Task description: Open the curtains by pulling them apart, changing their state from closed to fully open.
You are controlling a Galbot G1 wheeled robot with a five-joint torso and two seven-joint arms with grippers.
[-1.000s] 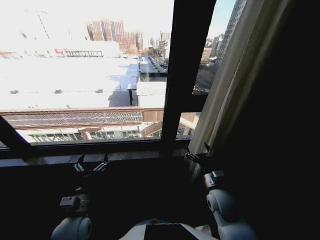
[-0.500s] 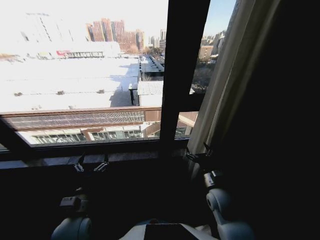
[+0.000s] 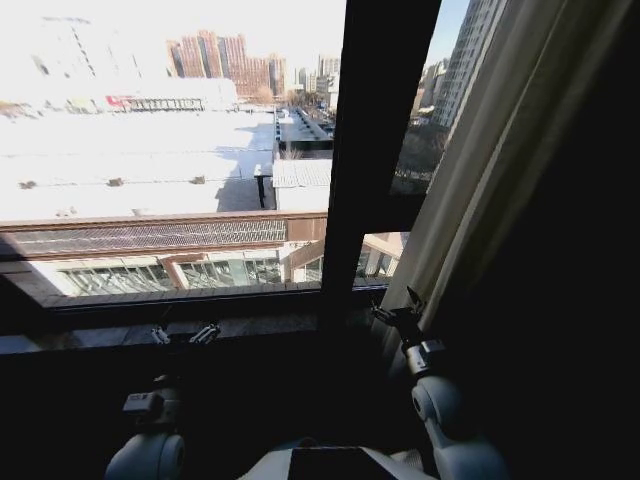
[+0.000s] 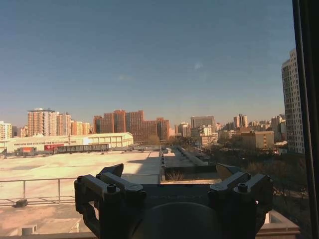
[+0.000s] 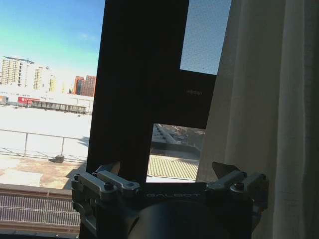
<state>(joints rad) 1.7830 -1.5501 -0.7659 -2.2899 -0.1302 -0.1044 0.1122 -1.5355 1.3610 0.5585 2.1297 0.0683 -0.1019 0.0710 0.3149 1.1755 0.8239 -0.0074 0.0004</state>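
Bright rooftops fill the window; the curtains point(image 3: 480, 190) hang bunched at your right. Both the right gripper point(image 3: 398, 305) and left gripper point(image 3: 184, 333) are spread, empty. Soft, light fabric: pinch its inner edge.

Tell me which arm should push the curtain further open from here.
Right. The right end effector is open beside the curtain, whose edge hangs just past it in the right wrist view. The left end effector is open too, but sits at the sill before bare window glass, away from the fabric.
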